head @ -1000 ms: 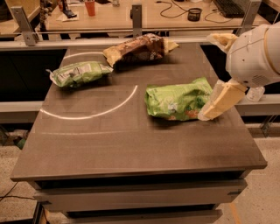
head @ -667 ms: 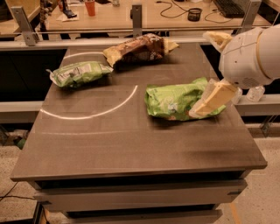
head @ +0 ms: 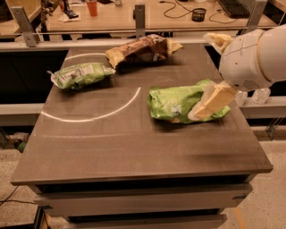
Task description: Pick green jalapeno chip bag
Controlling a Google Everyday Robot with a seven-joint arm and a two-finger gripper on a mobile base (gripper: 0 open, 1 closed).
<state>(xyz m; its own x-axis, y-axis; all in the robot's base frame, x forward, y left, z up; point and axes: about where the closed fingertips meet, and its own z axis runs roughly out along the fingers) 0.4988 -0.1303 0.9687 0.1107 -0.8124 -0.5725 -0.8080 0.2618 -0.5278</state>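
The green jalapeno chip bag [head: 80, 74] is small, olive-green with a pale label patch, and lies at the table's far left. My gripper [head: 200, 112] hangs from the white arm [head: 250, 60] at the right. It is over the right end of the larger lime-green bag [head: 176, 103], far from the jalapeno bag. It holds nothing that I can see.
A brown and yellow bag [head: 142, 49] lies at the back middle of the dark table [head: 134, 152]. A white arc is marked on the tabletop. A desk with a red cup [head: 92, 7] and cables stands behind the table.
My arm and gripper have moved a little to the left, further over the lime-green bag. The three bags have not moved.
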